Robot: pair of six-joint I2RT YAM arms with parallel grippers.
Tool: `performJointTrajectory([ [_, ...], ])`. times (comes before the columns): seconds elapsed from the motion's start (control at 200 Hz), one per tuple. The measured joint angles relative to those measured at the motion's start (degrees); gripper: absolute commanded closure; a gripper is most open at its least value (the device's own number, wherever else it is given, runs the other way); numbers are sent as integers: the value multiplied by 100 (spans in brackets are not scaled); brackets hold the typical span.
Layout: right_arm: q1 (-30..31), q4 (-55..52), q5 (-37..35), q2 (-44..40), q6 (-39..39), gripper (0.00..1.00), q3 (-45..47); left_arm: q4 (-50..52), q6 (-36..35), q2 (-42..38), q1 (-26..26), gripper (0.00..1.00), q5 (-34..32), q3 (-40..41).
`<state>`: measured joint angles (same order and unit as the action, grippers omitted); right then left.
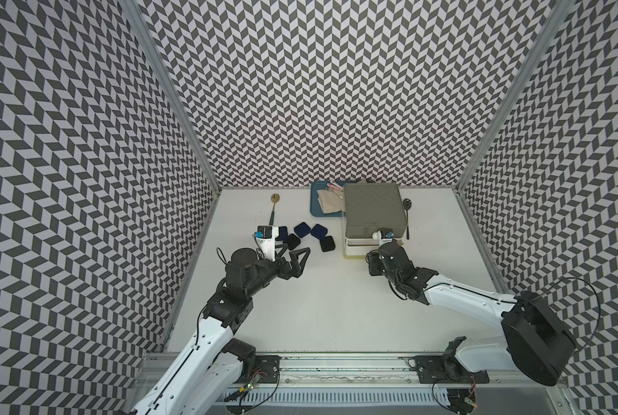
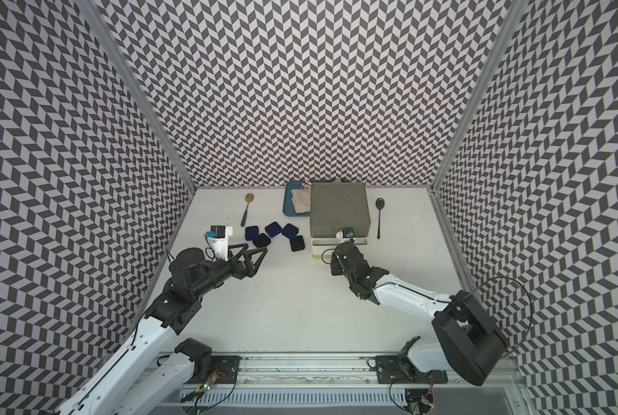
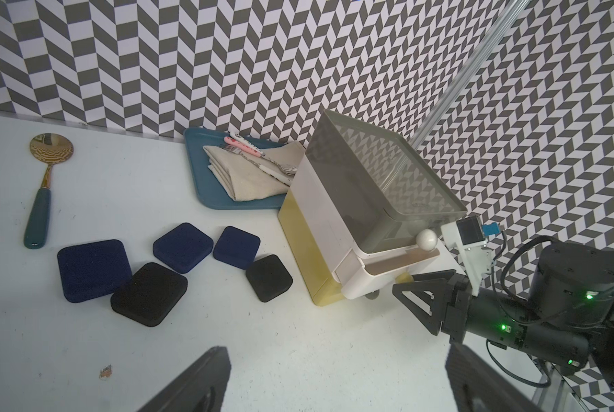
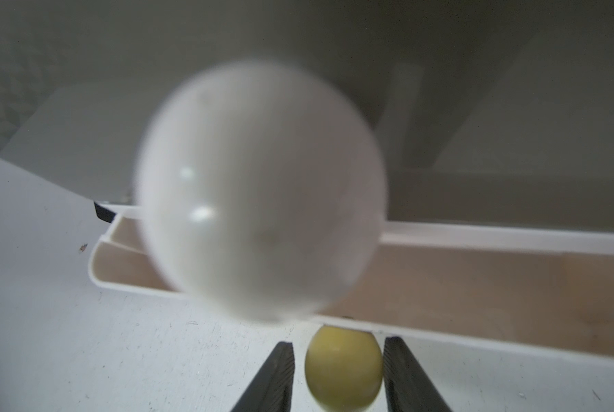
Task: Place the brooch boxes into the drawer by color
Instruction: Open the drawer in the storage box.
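A gold spoon (image 1: 274, 198) with a teal handle lies furthest left on the desk (image 1: 336, 305). Next to it the left claw (image 1: 298, 247) hovers high, spread wide and holding nothing. Just past its tips five brooch boxes (image 1: 302, 229) lie flat on the desk in a loose cluster, three navy and two black. One black box (image 3: 148, 294) touches the navy box (image 3: 93, 269) beside it, and the other black box (image 3: 269, 278) lies just beside the drawer (image 1: 372, 210).

A blue tray (image 3: 195, 157) carrying a folded napkin (image 3: 248, 178) and cutlery sits at the back, partly behind the drawer. The drawer has a grey top tier, a white middle drawer (image 3: 361, 283) standing partway out, and a yellow bottom tier.

At its front the right claw (image 4: 339, 344) has a finger on each side of a yellow ball knob (image 4: 343, 371) just under the white middle drawer's lip. A sliver of gap shows on one side, so I cannot tell whether it is pinching. A blurred white knob (image 4: 259, 192) sits above. A black spoon (image 1: 407, 204) lies right of the drawer.
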<state>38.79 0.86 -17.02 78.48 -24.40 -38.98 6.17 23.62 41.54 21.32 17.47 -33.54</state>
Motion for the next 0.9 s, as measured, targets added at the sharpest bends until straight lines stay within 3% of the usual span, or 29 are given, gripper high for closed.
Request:
performJointTrajectory([
  [0.345,-35,42,11,61,26,90,-28,76,-125,-44,-35,0,-2,0],
  [0.611,-35,9,107,-59,-9,93,39,122,-129,-44,-46,0,0,0],
  [0.901,133,-243,369,-857,-278,93,562,120,-125,-76,-46,0,0,0],
])
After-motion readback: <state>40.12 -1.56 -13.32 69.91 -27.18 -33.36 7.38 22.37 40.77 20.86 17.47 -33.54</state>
